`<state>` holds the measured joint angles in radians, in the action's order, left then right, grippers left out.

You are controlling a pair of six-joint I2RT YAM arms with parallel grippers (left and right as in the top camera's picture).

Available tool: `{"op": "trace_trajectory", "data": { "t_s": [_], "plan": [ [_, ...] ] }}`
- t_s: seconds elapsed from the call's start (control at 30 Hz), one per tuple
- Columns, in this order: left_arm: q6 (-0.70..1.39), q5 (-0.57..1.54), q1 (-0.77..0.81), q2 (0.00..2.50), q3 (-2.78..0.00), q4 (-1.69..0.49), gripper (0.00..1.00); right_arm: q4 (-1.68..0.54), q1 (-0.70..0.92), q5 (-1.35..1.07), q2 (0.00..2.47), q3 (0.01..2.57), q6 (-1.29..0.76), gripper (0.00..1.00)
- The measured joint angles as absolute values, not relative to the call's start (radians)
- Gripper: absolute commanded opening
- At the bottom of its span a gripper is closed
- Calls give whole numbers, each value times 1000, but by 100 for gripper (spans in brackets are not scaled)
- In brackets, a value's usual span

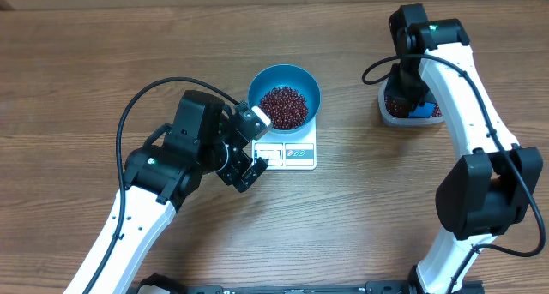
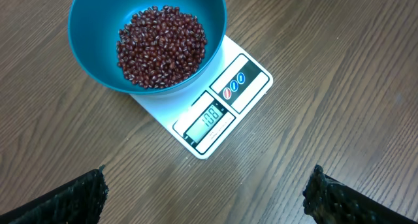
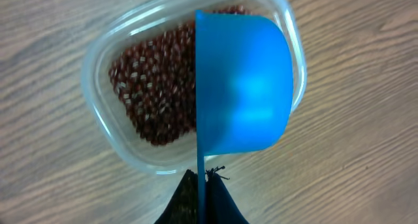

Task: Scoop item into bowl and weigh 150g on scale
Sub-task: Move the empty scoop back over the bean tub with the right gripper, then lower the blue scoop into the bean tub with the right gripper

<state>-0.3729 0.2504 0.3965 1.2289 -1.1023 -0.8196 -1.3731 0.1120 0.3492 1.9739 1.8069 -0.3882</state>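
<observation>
Right wrist: my right gripper (image 3: pixel 202 201), mostly cut off at the bottom edge, is clamped on the smooth blue scoop (image 3: pixel 245 87) — it hides half the clear tub (image 3: pixel 98 119). My left gripper (image 2: pixel 209 198) gapes wide, empty, tips cropped. Glossy beans (image 2: pixel 161 46) heap in the round blue bowl (image 2: pixel 91 28) on the flat white scale (image 2: pixel 251 80), upper left.

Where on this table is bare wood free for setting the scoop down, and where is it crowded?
Free: the wood between scale and tub, and the far left corner. Crowded: around the bowl, where the open left claw hovers.
</observation>
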Motion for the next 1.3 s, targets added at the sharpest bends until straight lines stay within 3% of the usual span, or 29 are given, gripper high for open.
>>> {"op": "trace_trajectory", "data": {
  "t_s": [1.3],
  "plan": [
    [-373,250,397,1229,-1102,-820,100,-1361,113,376,2072,1799,-338,4]
  ]
}}
